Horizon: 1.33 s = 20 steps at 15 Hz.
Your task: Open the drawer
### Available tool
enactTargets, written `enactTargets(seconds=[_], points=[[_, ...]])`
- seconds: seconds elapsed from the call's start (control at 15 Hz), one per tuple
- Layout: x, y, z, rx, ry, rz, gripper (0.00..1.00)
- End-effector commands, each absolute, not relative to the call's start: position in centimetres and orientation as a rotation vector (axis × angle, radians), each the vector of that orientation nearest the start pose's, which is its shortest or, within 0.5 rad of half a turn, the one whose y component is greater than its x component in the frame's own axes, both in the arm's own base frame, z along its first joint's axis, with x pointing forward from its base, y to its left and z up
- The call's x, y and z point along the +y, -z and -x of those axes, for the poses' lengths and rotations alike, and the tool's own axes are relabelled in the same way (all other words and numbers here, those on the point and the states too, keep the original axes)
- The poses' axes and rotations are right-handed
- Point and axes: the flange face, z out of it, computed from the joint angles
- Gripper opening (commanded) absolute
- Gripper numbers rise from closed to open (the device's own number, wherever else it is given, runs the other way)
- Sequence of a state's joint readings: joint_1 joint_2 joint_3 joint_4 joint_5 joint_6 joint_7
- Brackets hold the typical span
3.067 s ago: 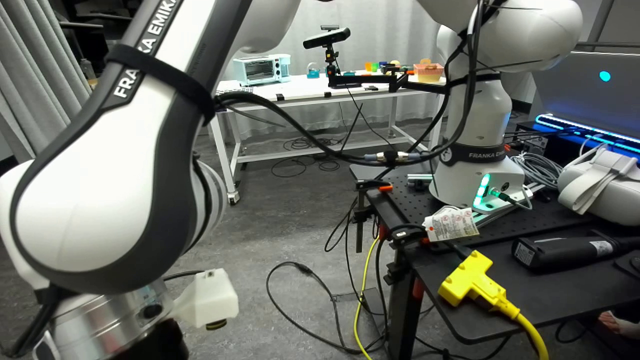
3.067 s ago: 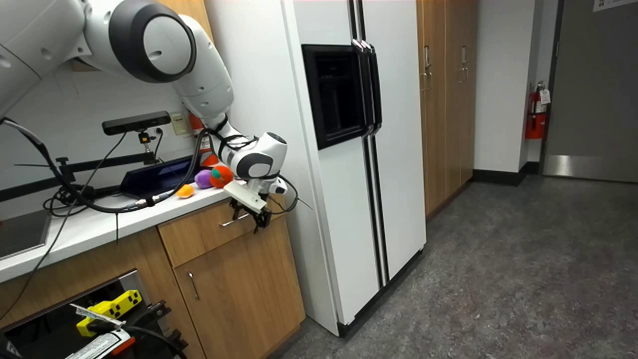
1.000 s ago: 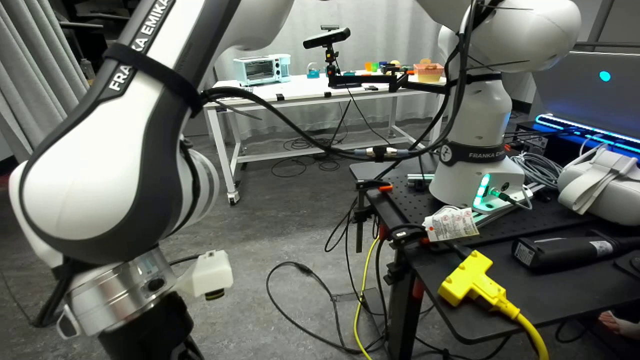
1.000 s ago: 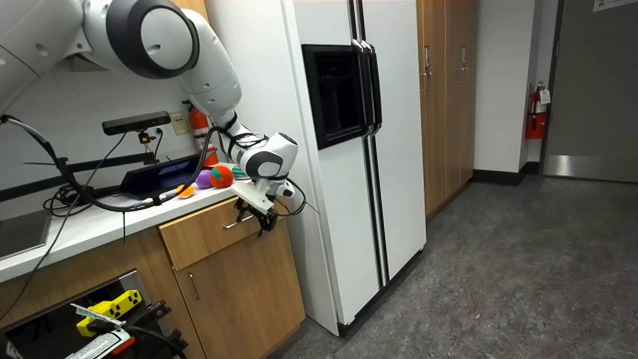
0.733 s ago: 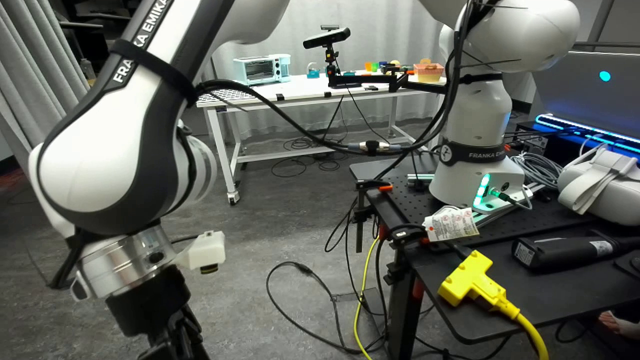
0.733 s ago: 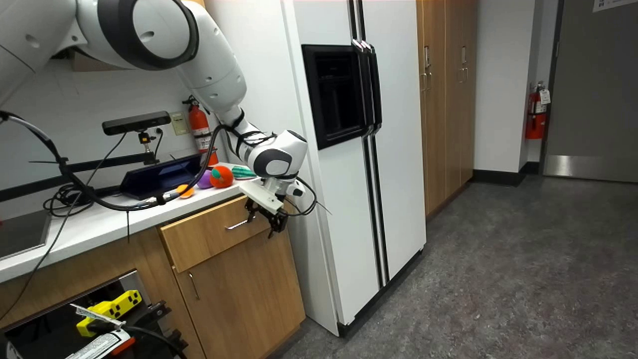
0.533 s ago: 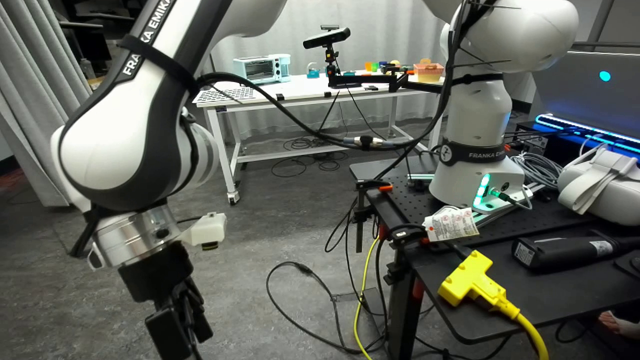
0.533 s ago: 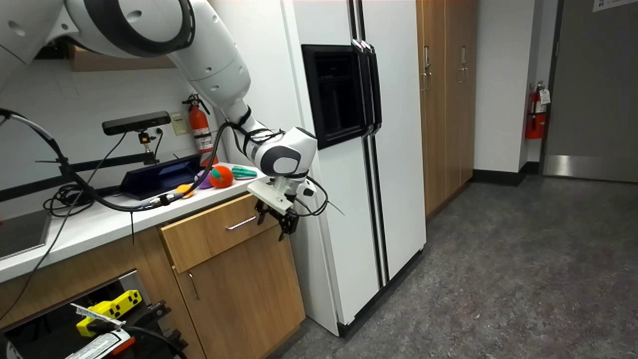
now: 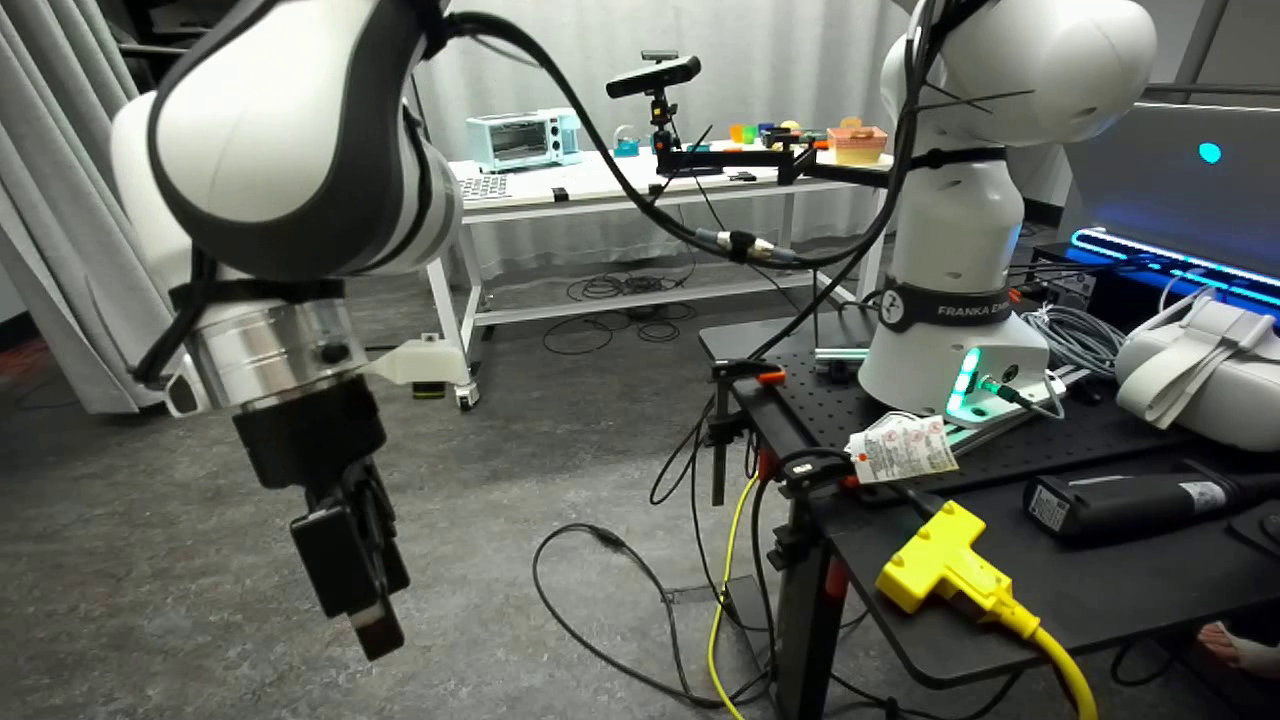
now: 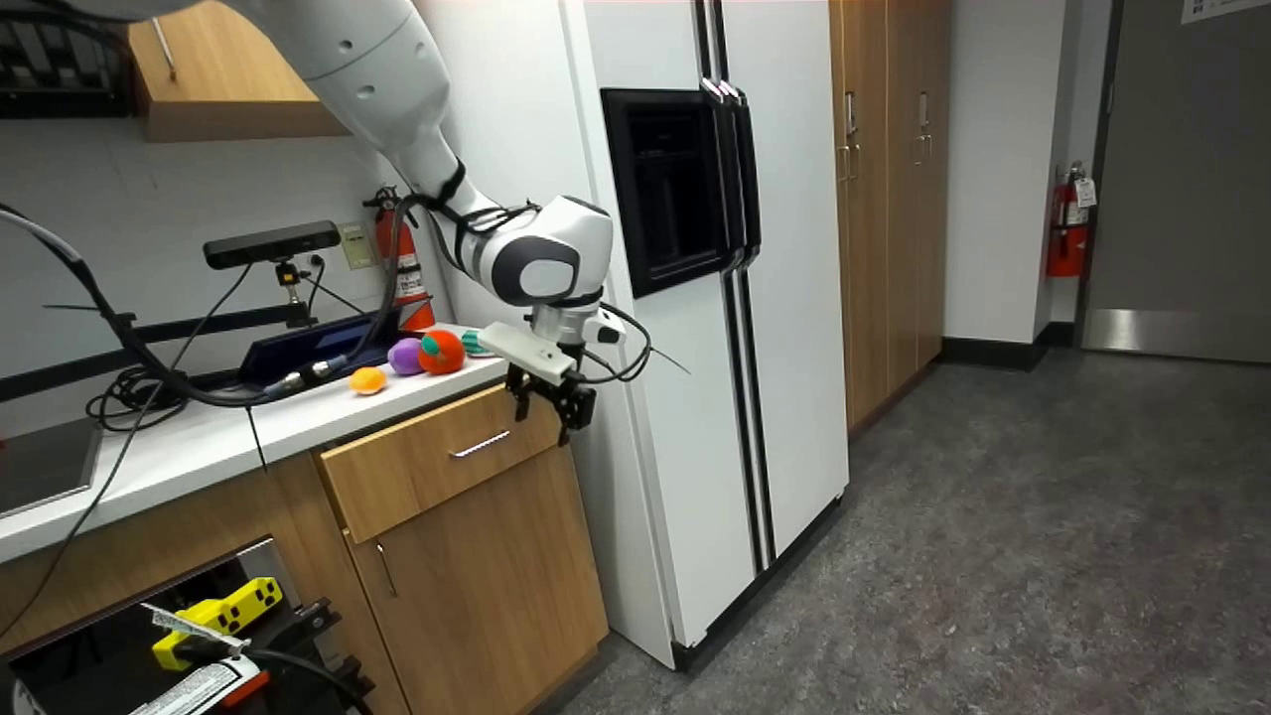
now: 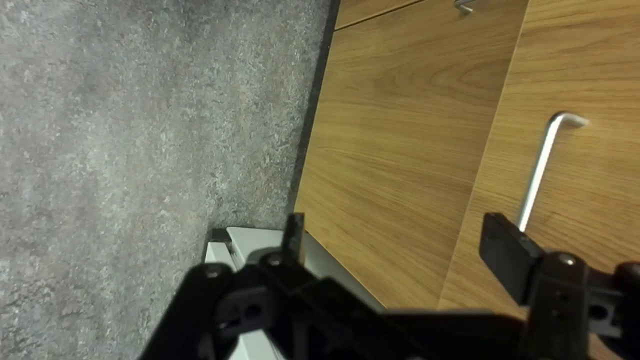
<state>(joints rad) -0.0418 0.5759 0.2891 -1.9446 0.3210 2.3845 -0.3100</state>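
Spread apart and empty, the fingers [image 11: 506, 257] don't straddle the handle [image 11: 539, 170] — a pull now could miss, leaving the drawer [image 10: 409, 475], seemingly just ajar, no wider.

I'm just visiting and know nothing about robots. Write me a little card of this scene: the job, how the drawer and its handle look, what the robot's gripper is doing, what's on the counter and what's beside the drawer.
Job: open the drawer
Drawer state: wood front, looks slightly ajar; inside not visible
Handle: silver bar, not gripped
Gripper: open, holding nothing, near the handle
On the white counter: an orange object, a purple object and a red object, among other things
Beside the drawer: a white refrigerator
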Motion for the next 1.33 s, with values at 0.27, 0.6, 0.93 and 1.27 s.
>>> enactTargets(seconds=[0.27, 0.6, 0.93, 1.27], points=[[22.1, -26.5, -56.1, -0.626, 0.013, 2.726, 0.26], [26.8, -27.0, -56.0, -0.718, 0.065, 2.655, 0.0], [29.5, -26.4, -56.0, -0.783, 0.076, 2.611, 0.0], [31.4, -25.1, -56.5, -0.799, 0.054, 2.534, 0.0]])
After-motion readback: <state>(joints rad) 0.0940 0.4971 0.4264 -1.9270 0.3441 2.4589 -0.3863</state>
